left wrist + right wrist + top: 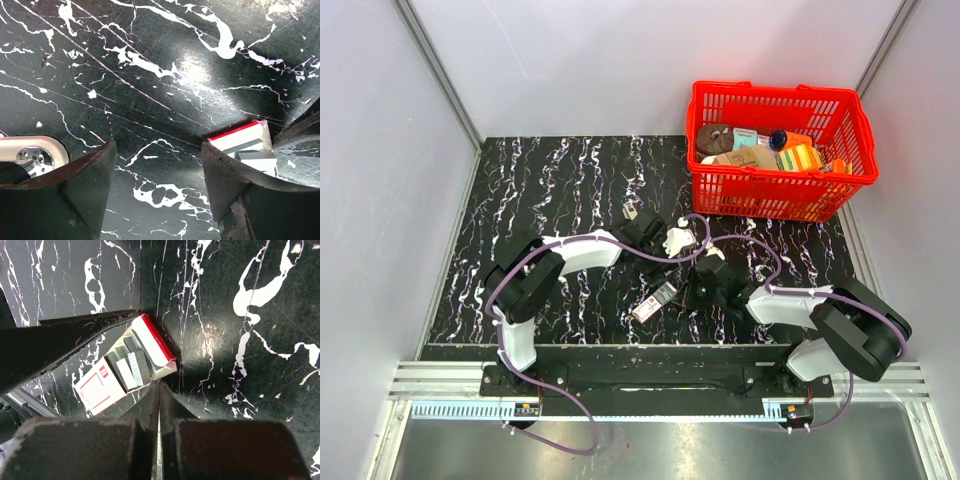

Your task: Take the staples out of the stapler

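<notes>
**Stapler tucked beside the left claw, staple box out in front**

And there's the stapler (31, 154), or at least its pale rounded end with a glint of shiny metal, low in the left wrist view and just outside the left claw's (159, 145) left-hand finger. The rest of it is hidden behind that finger, and whether the two touch is impossible to tell. The left claw hangs with its fingers spread wide, only bare surface (540, 200) between them.

Over to the right claw (158, 387): fingers pressed flat together, nothing visible between them, tips right at the near edge of a small staple box (97, 389). The box lies open just ahead and to the left of those tips, with strips of staples (136, 367) sitting in its tray and a red-edged flap folded back. A dark wedge (65, 345) reaches in from the left, its point meeting that red flap.

From above, both claws crowd together mid-surface. The red basket (775, 195), full of odds and ends, sits well beyond them, far off to the right claw's side.
</notes>
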### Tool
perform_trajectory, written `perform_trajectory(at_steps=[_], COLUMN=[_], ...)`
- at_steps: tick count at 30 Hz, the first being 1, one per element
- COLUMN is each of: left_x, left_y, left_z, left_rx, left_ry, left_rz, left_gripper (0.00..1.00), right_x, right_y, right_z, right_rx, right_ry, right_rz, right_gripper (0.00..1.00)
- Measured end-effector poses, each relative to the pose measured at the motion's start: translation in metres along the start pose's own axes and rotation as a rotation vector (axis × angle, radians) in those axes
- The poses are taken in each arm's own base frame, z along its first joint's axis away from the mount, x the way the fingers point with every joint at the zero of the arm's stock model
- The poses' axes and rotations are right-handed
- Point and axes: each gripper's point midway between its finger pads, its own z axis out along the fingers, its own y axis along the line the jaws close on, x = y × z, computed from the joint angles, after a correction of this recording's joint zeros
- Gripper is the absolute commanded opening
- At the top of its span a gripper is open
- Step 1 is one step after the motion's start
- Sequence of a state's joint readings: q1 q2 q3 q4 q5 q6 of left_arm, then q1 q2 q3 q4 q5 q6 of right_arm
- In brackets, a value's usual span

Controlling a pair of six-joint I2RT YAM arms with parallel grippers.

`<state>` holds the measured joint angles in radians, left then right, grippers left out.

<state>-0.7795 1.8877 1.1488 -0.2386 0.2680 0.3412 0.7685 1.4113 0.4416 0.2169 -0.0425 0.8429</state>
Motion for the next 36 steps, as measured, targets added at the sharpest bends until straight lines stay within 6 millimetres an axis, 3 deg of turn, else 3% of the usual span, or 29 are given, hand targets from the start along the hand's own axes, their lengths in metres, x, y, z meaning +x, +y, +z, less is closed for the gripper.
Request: perform_trajectory(at_steps=[25,31,36], left_x=[0.003,0.006,0.012], left_y=[-0.007,-0.008,-0.009], left_z=[-0.003,-0.007,-0.012], left_rx=[0.012,0.028,0.042], left_ry=[0.003,0.028,0.052], left_rz=[0.009,-0.012,-0.033], left_gripper=[0.72,0.71,0.71], right_x=[-0.005,-0.007,-0.019], right_y=[0.004,-0.002,0.009], right_z=[0.006,-0.011,-0.026], right_rx=[0.009,0.028,-0.011], right_ry=[-0.020,-0.055,-0.105], right_rz=[0.023,0.019,0.009], right_gripper=[0.00,0.00,0.00])
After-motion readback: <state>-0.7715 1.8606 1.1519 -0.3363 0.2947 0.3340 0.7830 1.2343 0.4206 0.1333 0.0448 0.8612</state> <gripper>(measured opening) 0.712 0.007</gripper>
